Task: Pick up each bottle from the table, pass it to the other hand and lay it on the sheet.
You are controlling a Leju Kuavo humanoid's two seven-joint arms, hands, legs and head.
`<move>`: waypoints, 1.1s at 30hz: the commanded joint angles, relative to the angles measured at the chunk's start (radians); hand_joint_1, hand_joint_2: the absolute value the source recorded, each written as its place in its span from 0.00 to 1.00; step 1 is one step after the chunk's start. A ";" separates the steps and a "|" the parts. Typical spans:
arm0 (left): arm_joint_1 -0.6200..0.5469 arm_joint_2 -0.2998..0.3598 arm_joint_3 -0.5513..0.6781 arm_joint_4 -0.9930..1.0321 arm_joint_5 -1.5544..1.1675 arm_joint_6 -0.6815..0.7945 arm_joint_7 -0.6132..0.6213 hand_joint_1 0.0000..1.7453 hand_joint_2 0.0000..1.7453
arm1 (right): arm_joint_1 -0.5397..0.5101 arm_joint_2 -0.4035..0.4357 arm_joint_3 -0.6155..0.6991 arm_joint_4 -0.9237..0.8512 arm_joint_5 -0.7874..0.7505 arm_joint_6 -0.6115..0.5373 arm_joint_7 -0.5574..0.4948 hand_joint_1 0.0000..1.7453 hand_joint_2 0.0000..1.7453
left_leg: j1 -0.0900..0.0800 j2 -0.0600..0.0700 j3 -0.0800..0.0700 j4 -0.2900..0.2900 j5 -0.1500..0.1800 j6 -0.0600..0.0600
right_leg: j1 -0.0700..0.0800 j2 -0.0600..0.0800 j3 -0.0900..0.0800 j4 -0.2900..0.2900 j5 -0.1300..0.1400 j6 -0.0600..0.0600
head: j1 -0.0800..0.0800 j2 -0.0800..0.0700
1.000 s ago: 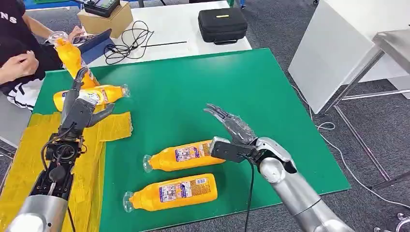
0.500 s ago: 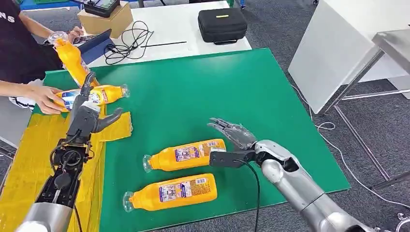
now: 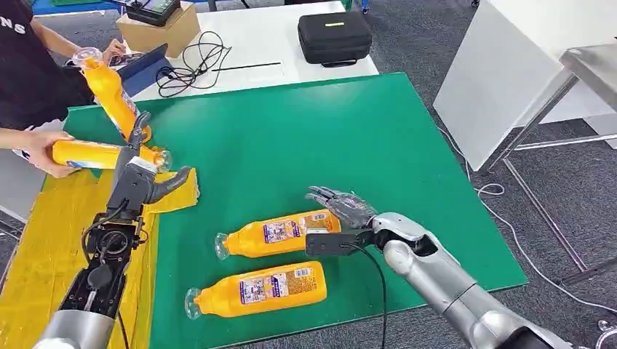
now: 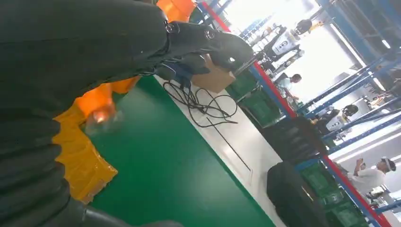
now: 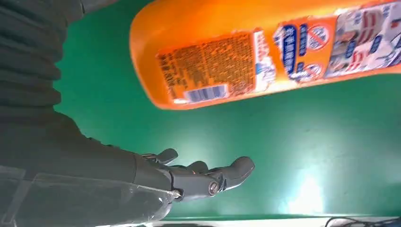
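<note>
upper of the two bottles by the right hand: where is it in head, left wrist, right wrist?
Head: the upper bottle lies mid-table, its base at the right hand.
Left wrist: not in it.
Right wrist: across the top, above the fingers.
Shared landmark: green table surface.

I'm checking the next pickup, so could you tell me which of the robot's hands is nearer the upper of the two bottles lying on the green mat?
Right. The right hand hovers open at the base end of that bottle; the left hand is far off over the yellow sheet.
</note>
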 commanded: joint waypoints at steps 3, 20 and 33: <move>-0.031 -0.003 -0.014 0.018 0.011 -0.007 0.013 0.00 1.00 | -0.132 0.070 0.114 0.170 -0.024 0.018 0.001 0.00 1.00 | 0.000 0.003 0.003 0.000 -0.002 -0.001 | 0.001 0.002 0.002 0.000 -0.001 -0.001 | 0.000 0.000; -0.050 -0.020 -0.013 0.043 0.022 -0.009 0.021 0.00 1.00 | -0.183 0.139 0.242 0.358 0.000 0.016 0.020 0.00 1.00 | 0.002 0.003 0.006 0.001 -0.003 -0.003 | 0.002 0.001 0.006 0.000 -0.002 -0.002 | 0.000 0.000; -0.046 -0.023 -0.011 0.050 0.027 -0.001 0.020 0.00 1.00 | -0.209 0.173 0.303 0.477 0.032 -0.020 0.032 0.00 1.00 | 0.002 0.002 0.008 0.001 -0.003 -0.003 | 0.002 0.000 0.008 0.000 -0.003 -0.002 | 0.000 0.000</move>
